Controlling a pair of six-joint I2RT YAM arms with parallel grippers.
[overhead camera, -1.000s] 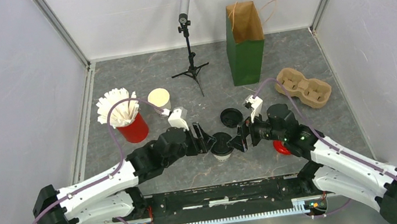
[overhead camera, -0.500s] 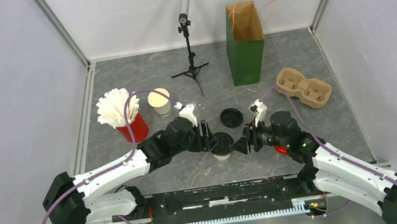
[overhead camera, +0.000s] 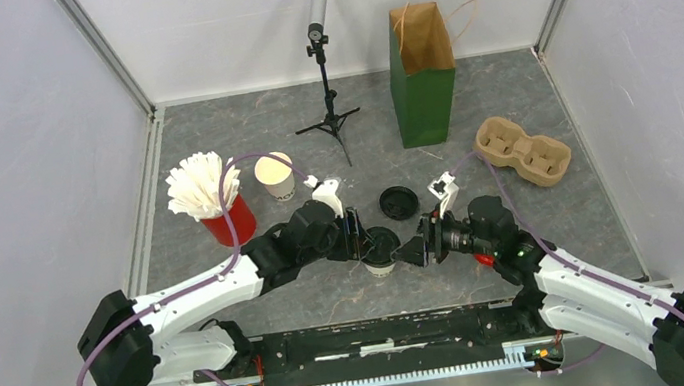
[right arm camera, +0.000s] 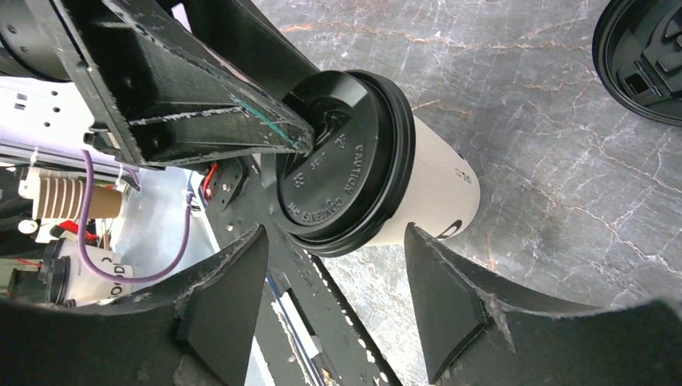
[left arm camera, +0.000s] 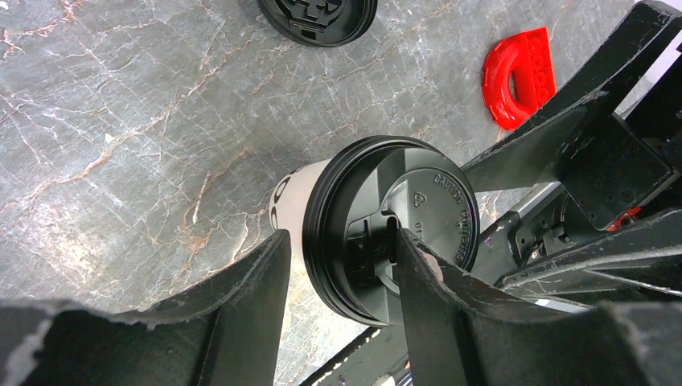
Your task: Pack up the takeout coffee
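Centrally, one takeout coffee (overhead camera: 383,248) stands upright on the grey tabletop (overhead camera: 228,128), toward the near edge and between the two arms, its black lid on. The right end effector (right arm camera: 334,233) reaches in from the right, its jaws parted beside the coffee with nothing clamped between them. The left end effector (left arm camera: 336,236) comes in from the left and grasps the coffee by the lid. One of its fingertips (right arm camera: 285,133) rests on top of the lid near the sip hole, and the other sits beside the rim.

Just beyond the coffee lies one loose black lid (overhead camera: 399,202), apart from it. One red plastic piece (left arm camera: 521,76) lies just behind the right end effector. To the left stand one open cream cup (overhead camera: 275,176) and one red cup (overhead camera: 229,224) of white sticks (overhead camera: 201,185), the latter near the left edge. One cardboard cup carrier (overhead camera: 522,149) with two wells lies near the right edge. One green paper bag (overhead camera: 425,90) stands open-mouthed by the back wall, with one black tripod (overhead camera: 332,119) to its left. Bare tabletop runs from the loose lid to the bag
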